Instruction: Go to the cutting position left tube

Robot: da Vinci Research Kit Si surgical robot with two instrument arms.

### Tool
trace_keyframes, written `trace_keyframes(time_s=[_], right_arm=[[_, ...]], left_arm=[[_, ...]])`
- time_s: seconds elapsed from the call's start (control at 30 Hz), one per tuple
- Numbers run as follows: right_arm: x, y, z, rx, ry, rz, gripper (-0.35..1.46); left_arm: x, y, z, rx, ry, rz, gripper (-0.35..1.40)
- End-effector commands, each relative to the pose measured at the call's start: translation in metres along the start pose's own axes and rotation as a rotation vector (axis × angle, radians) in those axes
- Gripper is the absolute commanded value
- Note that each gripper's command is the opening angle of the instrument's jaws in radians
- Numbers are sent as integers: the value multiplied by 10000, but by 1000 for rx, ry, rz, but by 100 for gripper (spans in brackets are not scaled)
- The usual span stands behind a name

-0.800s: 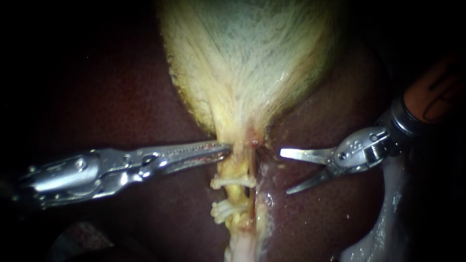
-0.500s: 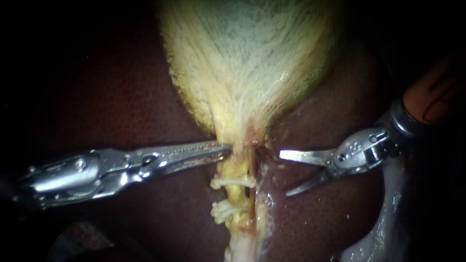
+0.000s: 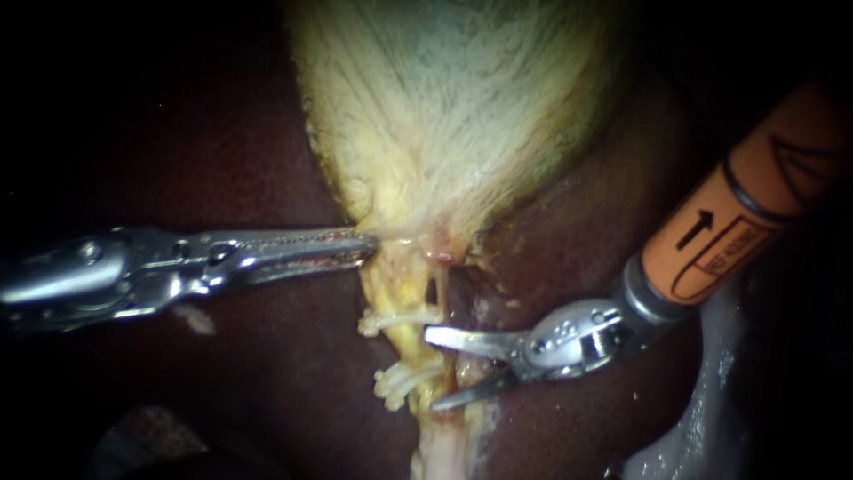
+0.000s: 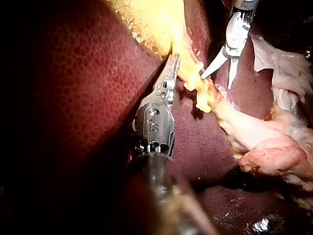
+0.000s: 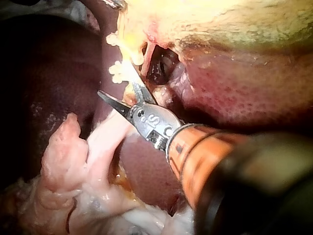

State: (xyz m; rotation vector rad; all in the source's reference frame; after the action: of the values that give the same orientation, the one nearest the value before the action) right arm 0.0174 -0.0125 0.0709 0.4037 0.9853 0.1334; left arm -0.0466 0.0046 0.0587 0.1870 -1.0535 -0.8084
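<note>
The pale gallbladder [image 3: 462,107] narrows to a neck over the dark liver [image 3: 204,160]. Below the neck runs the yellow left tube [image 3: 410,348] with two white clips: the upper clip [image 3: 395,318] and the lower clip [image 3: 402,380]. A thinner tube [image 3: 442,289] lies just to its right. My left instrument [image 3: 360,245] is shut on the gallbladder's neck, also shown in the left wrist view [image 4: 172,66]. My right instrument [image 3: 432,370] has two open blades just right of the left tube. Its upper blade tip sits under the upper clip, its lower tip beneath the lower clip [image 5: 117,71].
Loose whitish tissue [image 3: 702,418] lies at the lower right, under the right instrument's orange shaft [image 3: 729,222]. In the wrist views a pale pink flap [image 4: 274,152] and flap folds [image 5: 63,161] spread beyond the clipped tube. Liver surrounds the tubes on both sides.
My right instrument has moved left and down, bringing its open blades up to the clipped tube. The left instrument has drawn the neck and tube slightly left and up.
</note>
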Motion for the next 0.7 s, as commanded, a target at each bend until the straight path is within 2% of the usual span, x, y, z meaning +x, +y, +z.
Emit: trace_keyframes(time_s=[0.03, 0.23, 0.33, 0.6, 0.7], right_arm=[[-6, 2, 0, 3, -16, 0, 138], [-20, 12, -5, -17, -63, 5, 137], [-24, 17, -5, -19, -73, 7, 135], [-19, 22, 9, -33, -76, 11, 135], [-16, 21, 19, -20, -72, 11, 135]], left_arm=[[0, -1, -1, -1, 0, 0, -1], [-3, -9, -5, -3, 0, 0, -1], [-5, -13, -7, -5, -3, -1, -1], [-9, -26, -9, -2, -6, -7, -1], [-10, -30, -9, 1, -6, -7, -1]])
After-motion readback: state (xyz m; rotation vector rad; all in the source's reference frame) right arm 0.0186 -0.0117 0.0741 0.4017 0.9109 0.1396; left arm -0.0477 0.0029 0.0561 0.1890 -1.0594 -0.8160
